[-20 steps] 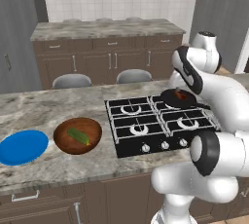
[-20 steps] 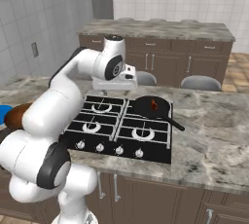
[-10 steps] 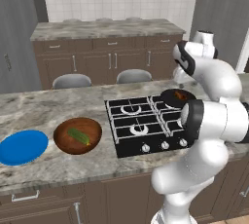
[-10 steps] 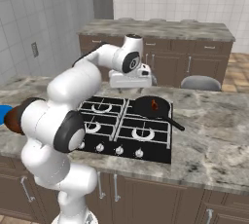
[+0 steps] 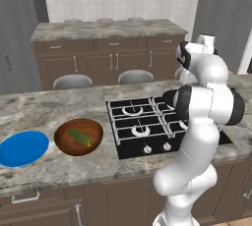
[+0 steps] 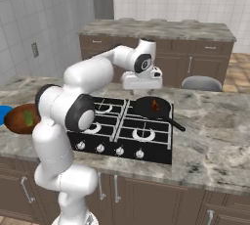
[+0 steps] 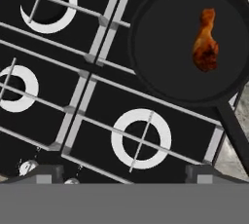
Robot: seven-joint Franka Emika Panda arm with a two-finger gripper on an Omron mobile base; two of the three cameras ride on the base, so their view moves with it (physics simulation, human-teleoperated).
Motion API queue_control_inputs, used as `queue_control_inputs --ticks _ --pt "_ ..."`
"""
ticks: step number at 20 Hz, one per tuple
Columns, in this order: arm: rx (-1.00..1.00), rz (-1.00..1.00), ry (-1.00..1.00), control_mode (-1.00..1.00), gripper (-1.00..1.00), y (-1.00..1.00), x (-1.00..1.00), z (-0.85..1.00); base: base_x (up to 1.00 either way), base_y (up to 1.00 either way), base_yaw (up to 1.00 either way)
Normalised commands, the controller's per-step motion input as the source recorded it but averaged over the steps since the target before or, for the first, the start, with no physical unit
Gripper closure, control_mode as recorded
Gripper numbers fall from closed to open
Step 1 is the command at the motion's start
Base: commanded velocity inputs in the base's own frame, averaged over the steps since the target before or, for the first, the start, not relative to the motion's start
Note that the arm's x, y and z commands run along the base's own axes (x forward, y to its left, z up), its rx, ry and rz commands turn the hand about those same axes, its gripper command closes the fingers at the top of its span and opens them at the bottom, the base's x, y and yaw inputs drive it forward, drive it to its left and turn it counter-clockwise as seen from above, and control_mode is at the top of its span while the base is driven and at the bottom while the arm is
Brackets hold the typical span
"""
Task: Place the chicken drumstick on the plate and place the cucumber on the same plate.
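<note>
Two task items sit apart from the plate (image 5: 22, 148). Drumstick (image 7: 205, 40) lies in the black frying pan (image 7: 187, 43) on the stove's (image 5: 142, 127) back burner, seen from above in the hand view; also a small reddish spot in the pan in the right base view (image 6: 155, 105). Cucumber (image 5: 79, 137) lies inside the wooden bowl (image 5: 78, 136), just beside the blue plate on the counter (image 5: 59, 107) left of the stove. Claw (image 6: 141, 83) hangs above the stove near the pan, fingers spread wide, gripping nothing. Three stools (image 5: 72, 81) stand behind the counter.
</note>
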Motion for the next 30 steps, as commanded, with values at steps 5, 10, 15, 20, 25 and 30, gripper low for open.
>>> queue_control_inputs --ticks 5,10,15,20,25,30 --pt "-0.01 0.00 0.00 -1.00 -1.00 -0.18 0.51 -0.43 0.00 0.00 0.00" --pt "0.00 0.00 0.00 -1.00 -1.00 -0.12 0.48 -0.39 0.00 0.00 0.00" --pt "0.00 0.00 0.00 -1.00 -1.00 -0.07 0.54 -0.29 0.00 0.00 0.00" --pt "0.00 0.00 0.01 -1.00 -1.00 -0.12 0.54 -0.28 0.00 0.00 0.00" --pt "0.00 0.00 0.07 -1.00 -1.00 -0.18 0.43 -0.28 0.00 0.00 0.00" --pt "0.00 0.00 0.03 -1.00 -1.00 -0.04 0.23 -0.30 0.00 0.00 0.00"
